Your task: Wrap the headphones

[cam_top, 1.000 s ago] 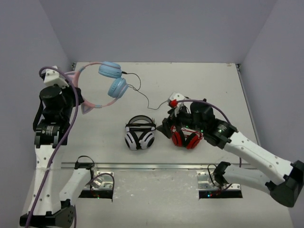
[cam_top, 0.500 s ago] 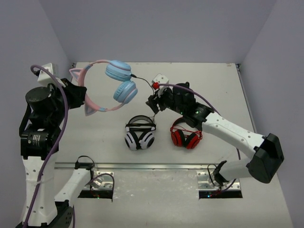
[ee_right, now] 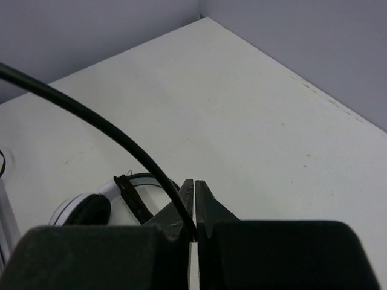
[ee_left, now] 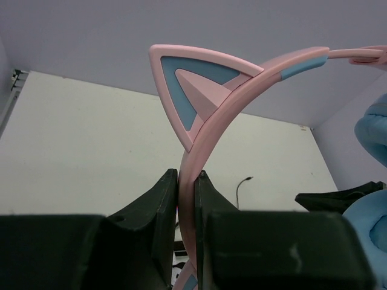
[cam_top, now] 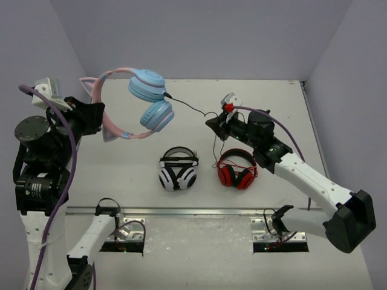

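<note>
The headphones hang in the air at the back left, with light blue ear cups (cam_top: 156, 115) and a pink headband (cam_top: 101, 103). My left gripper (cam_top: 95, 116) is shut on the headband (ee_left: 208, 136), just below a cat ear (ee_left: 193, 78). A thin black cable (cam_top: 188, 107) runs from the upper cup rightward to my right gripper (cam_top: 211, 122), then drops toward the table. In the right wrist view the cable (ee_right: 109, 130) slants down into the right gripper (ee_right: 194, 184), which is shut on it with its jaws almost touching.
White-and-black headphones (cam_top: 178, 169) lie in the middle of the table, with red-and-black headphones (cam_top: 237, 170) to their right, just under my right forearm. The white pair (ee_right: 91, 208) also shows below the right gripper. Grey walls close in the table on three sides.
My right gripper left the red-and-black headphones, travelled up to the cable and shut on it. The left arm lifted the headphones higher.
</note>
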You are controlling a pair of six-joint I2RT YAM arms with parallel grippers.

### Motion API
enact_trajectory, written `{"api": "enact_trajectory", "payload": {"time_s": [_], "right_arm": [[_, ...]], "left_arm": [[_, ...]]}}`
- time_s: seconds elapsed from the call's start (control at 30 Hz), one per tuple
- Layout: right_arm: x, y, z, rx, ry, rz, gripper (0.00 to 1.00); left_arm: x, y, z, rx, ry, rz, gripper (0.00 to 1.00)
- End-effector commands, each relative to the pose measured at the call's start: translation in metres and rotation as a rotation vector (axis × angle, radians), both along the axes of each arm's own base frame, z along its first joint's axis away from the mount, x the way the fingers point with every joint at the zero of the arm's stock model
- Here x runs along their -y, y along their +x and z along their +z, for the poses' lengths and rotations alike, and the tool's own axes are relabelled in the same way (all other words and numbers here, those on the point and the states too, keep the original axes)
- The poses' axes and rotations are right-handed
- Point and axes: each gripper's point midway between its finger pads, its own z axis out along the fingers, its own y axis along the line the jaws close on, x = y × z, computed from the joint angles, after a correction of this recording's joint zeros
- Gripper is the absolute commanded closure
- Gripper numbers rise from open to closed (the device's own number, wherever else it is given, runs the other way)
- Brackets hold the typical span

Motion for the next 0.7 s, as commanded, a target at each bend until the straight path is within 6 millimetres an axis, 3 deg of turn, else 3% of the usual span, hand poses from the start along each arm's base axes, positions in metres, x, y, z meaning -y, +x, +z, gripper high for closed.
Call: {"api": "enact_trajectory", "payload": {"time_s": [0.0,0.03,0.13,0.17,0.23,0.3,0.4,0.47,0.5,0.53,0.67], "right_arm": [[0.015,0.006,0.052,0.127,0.066,-0.088,0.98],[0.023,0.008,0.056,0.144,0.059,-0.131,0.98],[0.053,0.008,0.084,0.229,0.04,-0.256,0.99],[0.062,0.008,0.09,0.238,0.046,-0.304,0.99],[0.073,-0.002,0.114,0.322,0.018,-0.307,0.99],[0.073,-0.012,0.137,0.364,0.022,-0.273,0.99],[0.058,-0.026,0.142,0.337,-0.062,-0.14,0.99],[0.048,-0.02,0.133,0.29,-0.12,-0.091,0.99],[0.045,-0.021,0.144,0.297,-0.125,-0.083,0.99],[0.042,-0.013,0.128,0.259,-0.186,-0.083,0.99],[0.042,0.008,0.122,0.235,-0.296,-0.144,0.99]], "left_arm": [[-0.011,0.02,0.041,0.178,0.014,0.06,1.0],[-0.016,0.032,0.022,0.143,0.031,0.085,1.0],[-0.032,0.059,-0.001,0.148,0.106,0.157,1.0],[-0.035,0.072,-0.031,0.094,0.126,0.168,1.0],[-0.035,0.089,-0.045,0.09,0.149,0.157,1.0],[-0.006,0.107,-0.064,0.055,0.156,0.02,1.0],[0.034,0.123,-0.083,0.015,0.214,-0.12,1.0],[0.049,0.129,-0.096,0.0,0.267,-0.16,1.0],[0.068,0.132,-0.11,-0.028,0.301,-0.217,1.0],[0.083,0.13,-0.115,-0.033,0.308,-0.295,1.0],[0.15,0.105,-0.143,-0.042,0.42,-0.593,1.0]]}}
